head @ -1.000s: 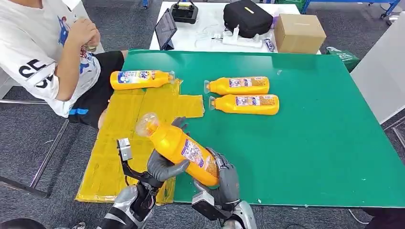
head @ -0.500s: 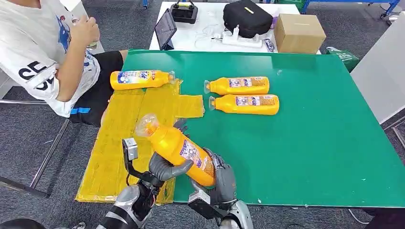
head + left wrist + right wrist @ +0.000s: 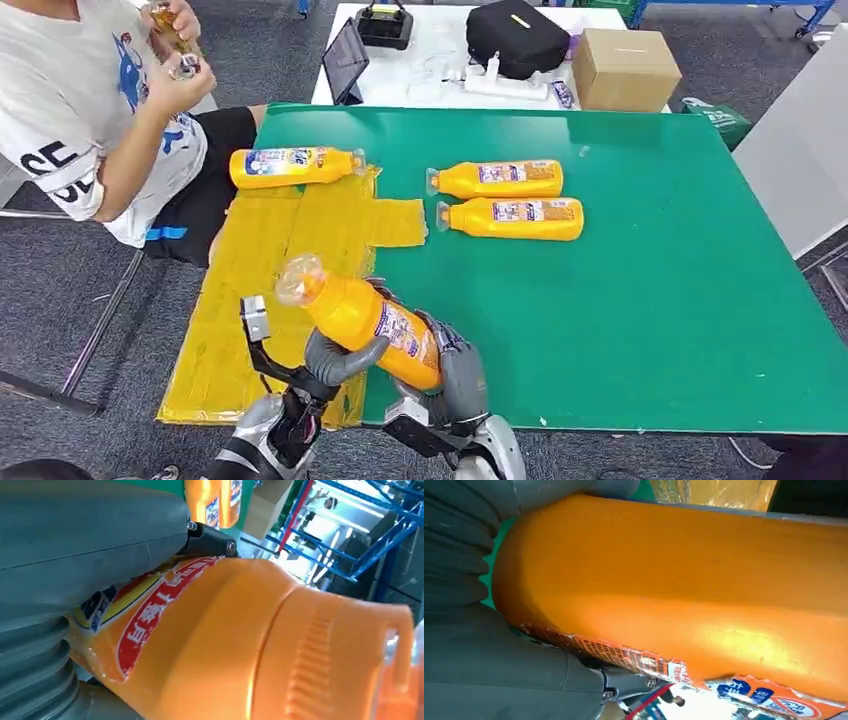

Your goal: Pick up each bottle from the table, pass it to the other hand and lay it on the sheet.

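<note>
Held bottle (image 3: 362,318): orange, labelled, gripped by both hands above the near table edge, where the yellow sheet meets the green surface. It is tilted, with the clear-capped neck raised toward the sheet side and the base lower on the right.

Left hand (image 3: 335,357): wrapped around the bottle's middle from below, the thumb curled across the front under the label. In the left wrist view the grey thumb (image 3: 90,540) is pressed against the labelled body (image 3: 210,645), with the ribbed orange shoulder seen beyond it.

Right hand (image 3: 458,378): closed around the base end of the same bottle, fingers curved over it. In the right wrist view the orange body (image 3: 684,590) is seen lying across the grey palm (image 3: 484,660).

Yellow sheet (image 3: 260,270): spread over the table's left portion, reaching to the near edge.

Green table (image 3: 650,300): the sheet is borne on its left part.

Bottle on the sheet (image 3: 292,166): laid on its side at the sheet's far end, cap toward the right.

Two bottles on the table (image 3: 498,180) (image 3: 515,218): laid side by side on the green, just right of the sheet, caps toward the sheet.

Seated person (image 3: 90,110): at the far left, a small object held in raised hands.

White table (image 3: 440,60): beyond the green one, bearing a black bag (image 3: 515,36), a cardboard box (image 3: 625,68) and a tablet (image 3: 345,58).
</note>
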`<action>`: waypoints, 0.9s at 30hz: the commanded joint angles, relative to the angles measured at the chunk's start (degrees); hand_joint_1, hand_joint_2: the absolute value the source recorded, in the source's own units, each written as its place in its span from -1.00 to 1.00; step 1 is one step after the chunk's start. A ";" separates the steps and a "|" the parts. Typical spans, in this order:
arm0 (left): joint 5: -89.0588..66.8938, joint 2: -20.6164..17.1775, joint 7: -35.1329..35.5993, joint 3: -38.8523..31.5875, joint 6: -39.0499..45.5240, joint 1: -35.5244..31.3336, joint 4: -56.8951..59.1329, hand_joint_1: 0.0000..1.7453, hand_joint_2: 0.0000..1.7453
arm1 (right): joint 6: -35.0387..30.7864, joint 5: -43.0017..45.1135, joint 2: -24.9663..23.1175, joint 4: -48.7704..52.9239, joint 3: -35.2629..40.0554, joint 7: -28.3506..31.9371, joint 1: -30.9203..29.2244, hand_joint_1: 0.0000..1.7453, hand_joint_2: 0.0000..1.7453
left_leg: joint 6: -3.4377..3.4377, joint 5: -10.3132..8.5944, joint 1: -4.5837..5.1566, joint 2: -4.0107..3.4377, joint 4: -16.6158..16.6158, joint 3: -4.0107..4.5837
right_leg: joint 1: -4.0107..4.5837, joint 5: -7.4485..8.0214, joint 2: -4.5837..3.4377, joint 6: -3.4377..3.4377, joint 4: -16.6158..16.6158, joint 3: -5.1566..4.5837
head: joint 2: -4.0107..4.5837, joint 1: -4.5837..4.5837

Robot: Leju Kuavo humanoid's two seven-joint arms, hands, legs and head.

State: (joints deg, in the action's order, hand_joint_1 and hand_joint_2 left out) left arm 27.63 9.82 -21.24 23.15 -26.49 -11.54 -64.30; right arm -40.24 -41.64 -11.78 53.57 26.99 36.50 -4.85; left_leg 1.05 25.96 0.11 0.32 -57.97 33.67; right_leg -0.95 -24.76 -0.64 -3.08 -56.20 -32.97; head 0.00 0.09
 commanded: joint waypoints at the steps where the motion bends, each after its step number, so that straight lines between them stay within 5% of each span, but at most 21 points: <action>1: 0.70 -1.50 0.64 4.97 -2.52 -2.05 2.02 1.00 1.00 | 0.24 -6.31 -1.79 -7.05 -3.99 0.57 -1.14 1.00 1.00 | -0.05 -0.01 -0.06 0.15 0.02 -0.08 | 0.07 -0.02 0.20 0.09 0.06 0.15 | 0.00 0.00; 5: -3.88 -1.86 -0.66 5.89 0.47 -2.02 1.04 1.00 1.00 | 0.24 -7.21 -2.74 -6.81 -6.20 1.07 -0.92 1.00 1.00 | -0.07 0.03 -0.11 0.16 0.01 -0.16 | 0.13 -0.04 0.23 0.13 0.09 0.25 | 0.00 0.00; 6: -3.88 -1.86 -0.66 5.89 0.47 -2.02 1.04 1.00 1.00 | 0.24 -7.21 -2.74 -6.81 -6.20 1.07 -0.92 0.26 1.00 | -0.06 0.02 -0.08 0.13 0.00 -0.12 | 0.10 -0.04 0.19 0.11 0.06 0.19 | 0.00 0.00; 7: -5.05 -1.72 -0.69 5.60 2.12 -1.93 1.00 1.00 1.00 | 0.24 -6.54 -2.98 -6.86 -6.11 0.87 -1.09 -1.00 1.00 | -0.06 0.02 -0.10 0.15 -0.01 -0.13 | 0.12 -0.04 0.23 0.12 0.07 0.22 | 0.00 0.00; 8: -5.62 -1.43 -0.94 5.09 3.04 -1.74 0.75 1.00 1.00 | 0.71 -4.90 -3.01 -7.70 -5.10 0.46 -1.55 -1.00 -1.00 | -0.05 0.01 -0.07 0.13 0.00 -0.08 | 0.09 -0.02 0.18 0.09 0.05 0.14 | 0.00 -0.02; 17: -10.87 0.27 -1.37 -0.93 11.85 -3.36 -0.36 1.00 1.00 | 18.27 12.17 1.90 11.32 2.20 -0.18 2.31 -1.00 -1.00 | -0.06 0.02 -0.08 0.16 -0.10 0.06 | 0.10 -0.03 0.20 0.11 -0.04 0.04 | 0.00 0.00; 21: -17.93 0.48 -4.29 -2.80 20.45 -5.62 -0.39 1.00 1.00 | 20.80 13.85 3.03 17.32 1.81 0.06 3.51 -1.00 -1.00 | -0.06 0.03 -0.11 0.15 -0.10 -0.01 | 0.13 -0.04 0.21 0.12 -0.01 0.12 | 0.00 -0.04; 26: -18.07 0.56 -4.05 -3.29 20.55 -5.65 -0.47 1.00 1.00 | 21.16 13.96 3.19 18.37 1.65 -0.24 4.00 -1.00 -1.00 | -0.05 0.01 -0.06 0.04 -0.03 -0.04 | 0.07 0.00 0.08 0.09 0.01 0.09 | 0.00 0.02; 27: -22.82 1.14 -6.28 -4.10 27.49 -5.76 -1.27 1.00 1.00 | 18.42 14.44 2.26 19.16 0.41 1.64 4.42 -1.00 -1.00 | -0.07 0.03 -0.10 0.03 -0.04 -0.08 | 0.12 0.00 0.10 0.12 0.04 0.15 | 0.00 -0.02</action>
State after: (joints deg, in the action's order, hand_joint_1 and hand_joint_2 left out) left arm 10.05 9.97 -25.33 21.66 -6.23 -14.38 -65.98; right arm -19.56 -27.98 -11.56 67.66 26.84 36.56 -1.21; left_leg 1.05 25.95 0.11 0.36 -57.97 33.67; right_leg -0.96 -24.76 -0.63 -3.08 -56.21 -32.96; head 0.00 0.07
